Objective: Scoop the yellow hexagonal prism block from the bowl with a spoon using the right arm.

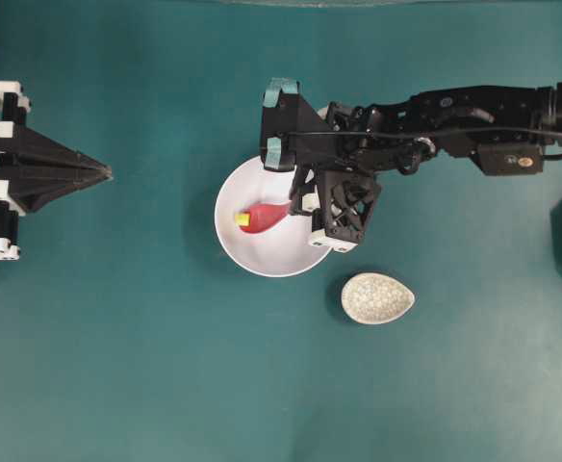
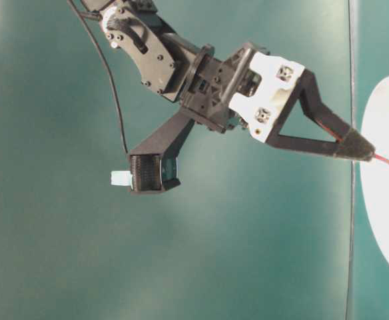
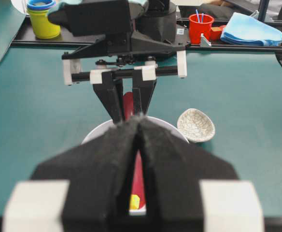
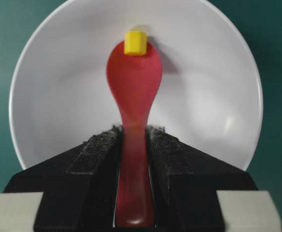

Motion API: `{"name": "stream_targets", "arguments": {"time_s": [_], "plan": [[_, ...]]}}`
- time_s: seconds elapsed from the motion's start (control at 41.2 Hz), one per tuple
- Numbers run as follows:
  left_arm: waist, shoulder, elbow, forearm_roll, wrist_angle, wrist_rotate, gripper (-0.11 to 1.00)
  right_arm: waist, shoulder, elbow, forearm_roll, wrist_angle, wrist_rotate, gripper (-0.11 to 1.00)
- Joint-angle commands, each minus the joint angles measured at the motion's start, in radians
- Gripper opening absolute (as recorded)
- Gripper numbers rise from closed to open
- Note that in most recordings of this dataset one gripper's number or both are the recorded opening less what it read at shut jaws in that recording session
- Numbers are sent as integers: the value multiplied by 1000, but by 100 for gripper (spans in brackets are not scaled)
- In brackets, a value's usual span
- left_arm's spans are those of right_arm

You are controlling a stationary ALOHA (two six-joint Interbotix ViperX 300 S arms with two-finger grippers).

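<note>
The white bowl (image 1: 262, 252) (image 4: 59, 96) stands mid-table. Inside it lies the scoop of the red-pink spoon (image 1: 265, 218) (image 4: 133, 72). The yellow hexagonal prism block (image 1: 242, 219) (image 4: 135, 42) (image 3: 134, 201) sits at the scoop's far tip, overlapping its rim. My right gripper (image 1: 296, 203) (image 4: 133, 129) (image 2: 364, 152) is shut on the spoon's handle, above the bowl's right side. My left gripper (image 1: 106, 173) (image 3: 140, 118) is shut on nothing at the table's left edge, well away from the bowl and pointing at it.
A small speckled egg-shaped spoon rest (image 1: 377, 297) (image 3: 196, 125) lies just right of and in front of the bowl. Past the table's far side stand a red cup (image 3: 201, 27), a yellow tub (image 3: 43, 24) and a blue cloth (image 3: 253, 29).
</note>
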Motion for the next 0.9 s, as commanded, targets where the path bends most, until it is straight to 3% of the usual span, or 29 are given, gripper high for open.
{"name": "stream_targets", "arguments": {"time_s": [0.0, 0.873], "plan": [[2, 5, -25, 3, -9, 2, 3, 3, -15, -8, 5, -17, 2, 25], [2, 3, -25, 3, -9, 2, 3, 3, -57, 11, 5, -14, 3, 25]]}}
